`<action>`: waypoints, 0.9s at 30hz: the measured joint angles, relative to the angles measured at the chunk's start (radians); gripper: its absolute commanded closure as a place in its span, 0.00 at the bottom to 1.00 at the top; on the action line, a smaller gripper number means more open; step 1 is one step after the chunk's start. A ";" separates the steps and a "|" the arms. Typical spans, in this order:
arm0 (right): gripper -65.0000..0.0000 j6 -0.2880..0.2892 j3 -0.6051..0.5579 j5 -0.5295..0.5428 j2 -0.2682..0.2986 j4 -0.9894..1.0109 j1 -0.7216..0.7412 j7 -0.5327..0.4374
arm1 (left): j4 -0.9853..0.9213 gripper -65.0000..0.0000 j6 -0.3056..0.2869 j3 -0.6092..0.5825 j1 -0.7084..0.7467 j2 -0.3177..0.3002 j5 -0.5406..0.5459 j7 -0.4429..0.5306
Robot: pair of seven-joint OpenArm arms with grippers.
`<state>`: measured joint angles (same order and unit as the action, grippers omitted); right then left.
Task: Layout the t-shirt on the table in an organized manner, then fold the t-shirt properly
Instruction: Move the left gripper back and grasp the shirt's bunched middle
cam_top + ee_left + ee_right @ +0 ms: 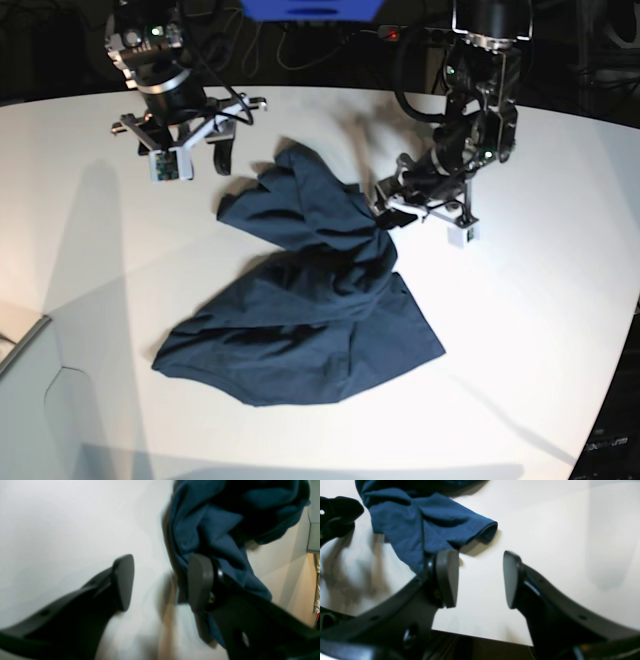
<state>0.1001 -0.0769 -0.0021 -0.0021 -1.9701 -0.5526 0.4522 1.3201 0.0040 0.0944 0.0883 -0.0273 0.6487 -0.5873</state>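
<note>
At the shirt's far edge, the left claw (pixel 160 582) is spread wide, one pad against the blue cloth, nothing pinched. The right claw (pixel 480 578) hangs spread too, over bare white bench (pixel 540 320) beside a sleeve. The t-shirt (pixel 310 300) lies crumpled in the bench's middle.

Both wrist cams are riding close behind their claws, looking past the fingers at the t-shirt (pixel 212 527) ahead. Base cam is looking down from the front, sharing that shirt and the table (pixel 540 330).
</note>
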 measured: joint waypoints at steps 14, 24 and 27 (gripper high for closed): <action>0.55 0.000 0.000 0.000 0.000 0.000 -0.003 0.000 | -0.057 0.49 -0.015 0.001 -0.034 0.014 0.015 0.016; 0.55 0.000 0.000 0.000 -0.001 0.000 -0.005 0.000 | -0.089 0.50 -0.012 -0.088 -0.066 0.016 0.008 0.019; 0.55 0.000 0.000 0.000 0.000 0.000 -0.006 0.000 | -0.119 0.66 -0.019 -0.089 -0.083 0.018 0.019 0.019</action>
<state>0.1001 -0.0769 -0.0021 -0.0025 -1.9697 -0.5591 0.4522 1.2011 -0.0151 0.0059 0.0051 -0.0097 0.6678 -0.5682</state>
